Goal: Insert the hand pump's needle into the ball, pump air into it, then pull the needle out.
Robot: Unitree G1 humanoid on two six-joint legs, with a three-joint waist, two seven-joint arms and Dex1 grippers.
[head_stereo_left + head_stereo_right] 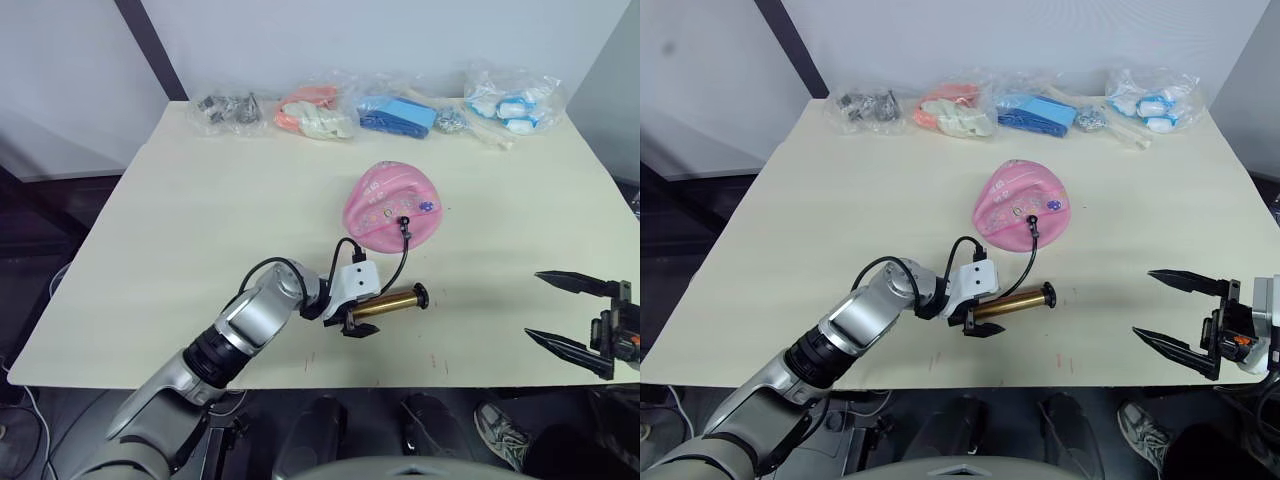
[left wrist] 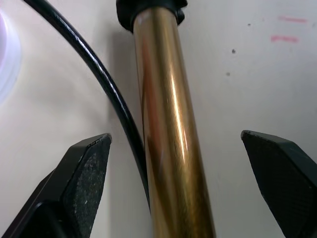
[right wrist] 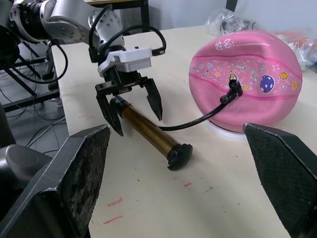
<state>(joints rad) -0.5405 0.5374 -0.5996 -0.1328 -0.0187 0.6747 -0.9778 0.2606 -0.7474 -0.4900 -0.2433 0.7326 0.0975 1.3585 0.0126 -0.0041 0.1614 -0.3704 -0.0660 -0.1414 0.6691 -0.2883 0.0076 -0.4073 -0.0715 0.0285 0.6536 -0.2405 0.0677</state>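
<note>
straddling the hand pump point(image 3: 148, 133) with the left end effector point(image 3: 130, 110), fingers spread open on either side of the gold barrel, not pinching it. down at the hose end of the pump, that end effector, with the barrel running away from it across the desk point(image 1: 200, 220) to the black cap at the far end. from the left wrist, bronze barrel dead centre between the two black pads point(image 2: 84, 173), clear gaps both sides, thin black hose point(image 2: 99, 79) curving past just beside the barrel on one side.

looping out from beside the left end effector, the hose, then rising to the ball point(image 1: 392, 205) just beyond the pump's far end. pink ball saggy and dented, sitting on a pale ring on the desk, cartoon prints on its face. black fitting of the needle point(image 3: 233, 92) seated against the ball's skin; the pin itself too small to make out.

hovering well off to the side, the right end effector point(image 1: 1175, 312), fingers wide apart and gripping nothing, well apart from pump and ball. from the right wrist, pump, ball and left end effector all framed between its two open fingers.

far beyond the ball from both end effectors, a row of clear bags point(image 1: 315, 110) along the desk's back edge.
</note>
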